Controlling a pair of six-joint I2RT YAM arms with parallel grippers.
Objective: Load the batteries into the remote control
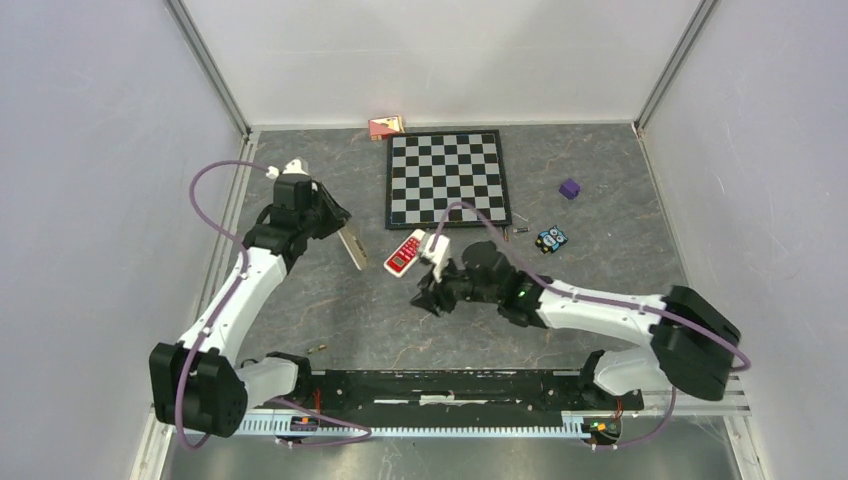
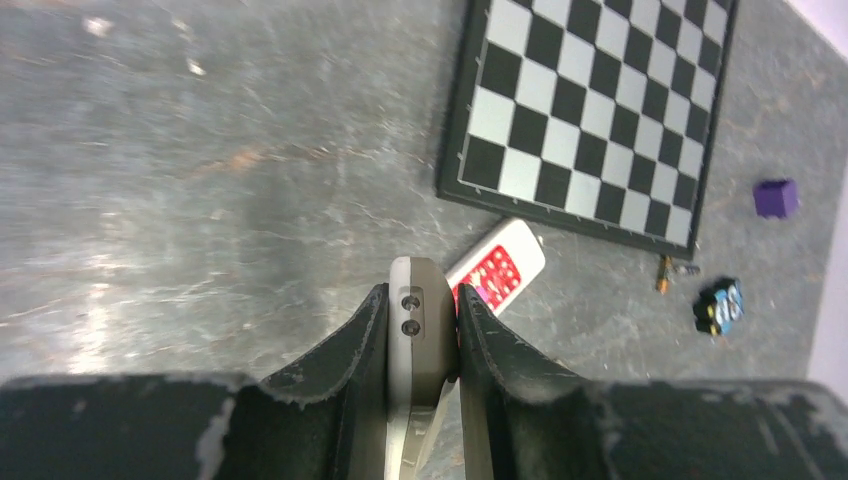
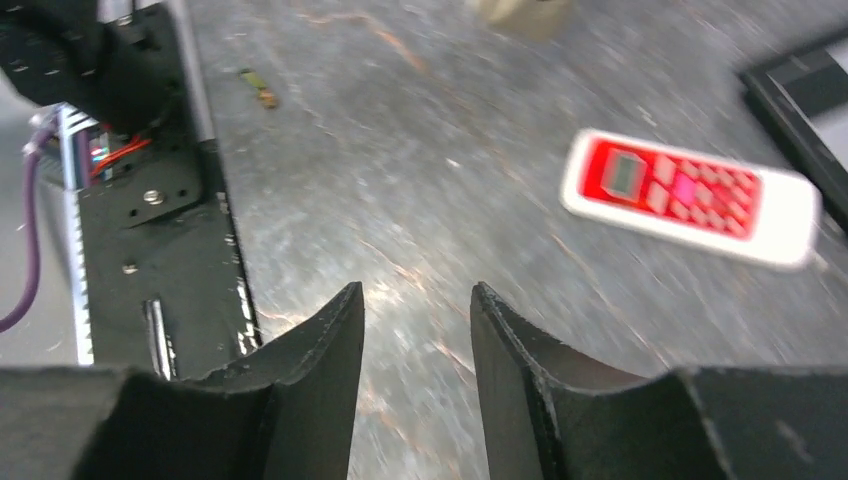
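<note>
My left gripper (image 1: 336,220) (image 2: 422,292) is shut on a slim grey remote control (image 1: 352,247) (image 2: 420,320), held on edge above the table's left side. A red-and-white remote (image 1: 405,253) (image 2: 500,270) (image 3: 690,195) lies flat just right of it. My right gripper (image 1: 427,298) (image 3: 415,300) hovers low in front of that remote, open, with nothing between its fingers. One small battery (image 1: 318,347) (image 3: 258,88) lies near the arm bases. Two more batteries (image 1: 520,231) (image 2: 663,272) lie by the chessboard's near right corner.
A chessboard (image 1: 446,178) (image 2: 600,110) lies at the back centre. A purple cube (image 1: 569,188) (image 2: 776,197) and a small blue-and-black toy (image 1: 551,238) (image 2: 720,306) sit to its right. A red box (image 1: 386,127) rests against the back wall. The black base rail (image 1: 450,385) runs along the near edge.
</note>
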